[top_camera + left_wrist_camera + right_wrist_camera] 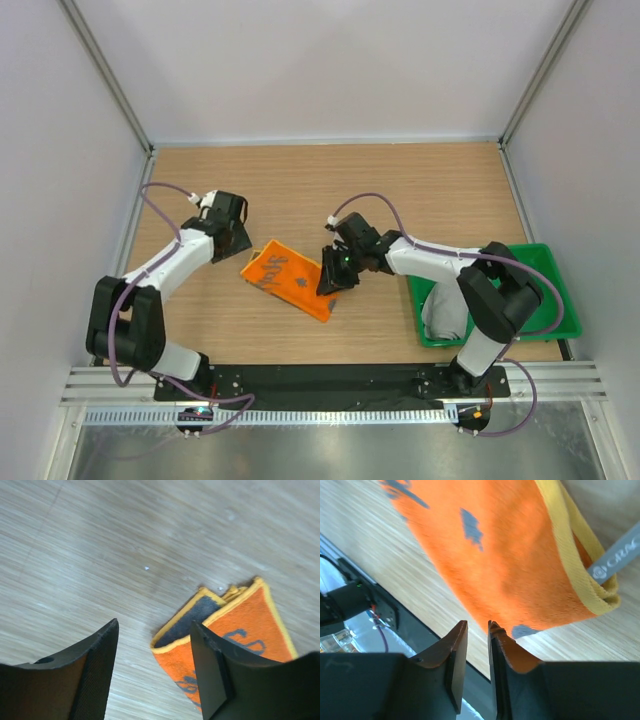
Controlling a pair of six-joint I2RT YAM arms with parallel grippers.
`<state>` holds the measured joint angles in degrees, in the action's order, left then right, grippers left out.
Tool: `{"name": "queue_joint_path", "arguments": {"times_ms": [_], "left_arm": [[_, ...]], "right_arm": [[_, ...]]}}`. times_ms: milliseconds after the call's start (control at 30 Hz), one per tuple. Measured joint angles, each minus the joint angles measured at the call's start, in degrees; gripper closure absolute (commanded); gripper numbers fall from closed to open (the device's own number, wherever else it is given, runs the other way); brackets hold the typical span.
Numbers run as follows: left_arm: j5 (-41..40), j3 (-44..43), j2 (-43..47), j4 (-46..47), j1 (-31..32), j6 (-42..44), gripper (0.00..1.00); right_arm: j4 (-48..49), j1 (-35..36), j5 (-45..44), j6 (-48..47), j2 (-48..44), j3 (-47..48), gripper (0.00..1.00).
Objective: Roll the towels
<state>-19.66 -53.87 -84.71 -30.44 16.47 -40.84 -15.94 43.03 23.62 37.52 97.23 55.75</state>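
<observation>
Folded mid-table: orange-backed towel. Slumped in green tray at right: light grey towel. Left gripper spread wide by orange-backed towel's left corner. Right gripper nearly closed at its right end, no cloth visibly between jaws. Probably soft, light, floppy; best pinched at hemmed edge.

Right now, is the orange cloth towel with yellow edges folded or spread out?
Folded: the orange cloth towel shows stacked yellow edges, a dark grey layer peeking beneath orange.

My left arm and right arm wear white shells, black at every joint; a lilac cable loops along each. Left end effector: flat black wedge fingers. On the right, a grey towel tag with white lettering.
</observation>
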Motion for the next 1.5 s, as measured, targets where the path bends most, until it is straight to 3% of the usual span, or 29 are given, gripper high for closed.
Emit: {"name": "queue_joint_path", "arguments": {"times_ms": [167, 267, 467, 667, 1033, 1500], "left_arm": [[-0.35, -2.93, 4.55, -1.75, 0.17, 0.85, 0.35], [-0.37, -3.34, 8.48, -2.38, 1.86, 0.90, 0.36], [1.73, -1.81, 16.17, -2.97, 11.15, -0.63, 0.41], [4.33, 3.54, 20.06, -3.19, 19.50, -4.61, 0.43], [6.36, 4.85, 15.43, 2.05, 31.21, -9.29, 0.47], [7.91, 8.68, 2.73, 12.20, 34.58, -12.90, 0.51]], "right_arm": [[-4.48, -0.70, -1.75, -2.51, -1.75, 7.39, 0.71], [-5.53, -1.77, -1.99, -3.72, -1.68, 9.31, 0.80], [-7.02, -4.26, -2.49, -5.25, 2.19, 10.91, 0.90], [-8.37, -5.05, -4.04, -5.99, 4.31, 9.99, 0.93], [-7.61, -8.66, -4.92, -7.23, 5.97, 5.51, 0.96], [-5.92, -8.66, -3.85, -7.28, 6.64, 4.20, 0.96]]}}
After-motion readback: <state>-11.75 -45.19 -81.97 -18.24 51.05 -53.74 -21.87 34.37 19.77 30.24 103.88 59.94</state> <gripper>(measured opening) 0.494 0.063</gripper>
